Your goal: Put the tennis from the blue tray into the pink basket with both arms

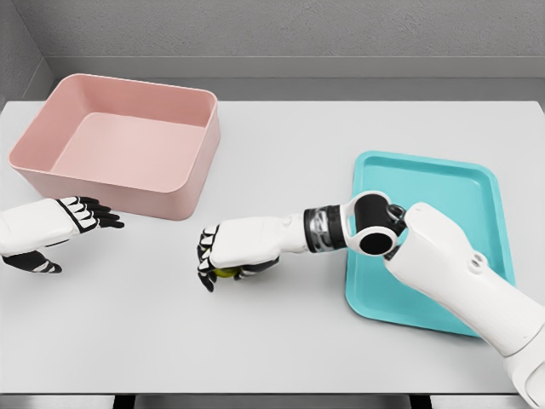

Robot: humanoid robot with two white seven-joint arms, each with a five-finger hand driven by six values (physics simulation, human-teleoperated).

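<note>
A white table (pixel 281 332) fills the view. Up and to the left of the right hand sits a pink basket (pixel 119 143). Behind that hand, under its forearm, lies a blue tray (pixel 443 183). The left hand (pixel 47 232) rests just in front of the basket's near wall, fingers spread loosely, holding nothing. The right hand (pixel 234 251) reaches out over the table between tray and basket, its fingers curled round a yellow-green tennis ball (pixel 225 273), which shows only as a sliver beneath the palm.

No text, label, brand, number or sign can be read on anything in view.
</note>
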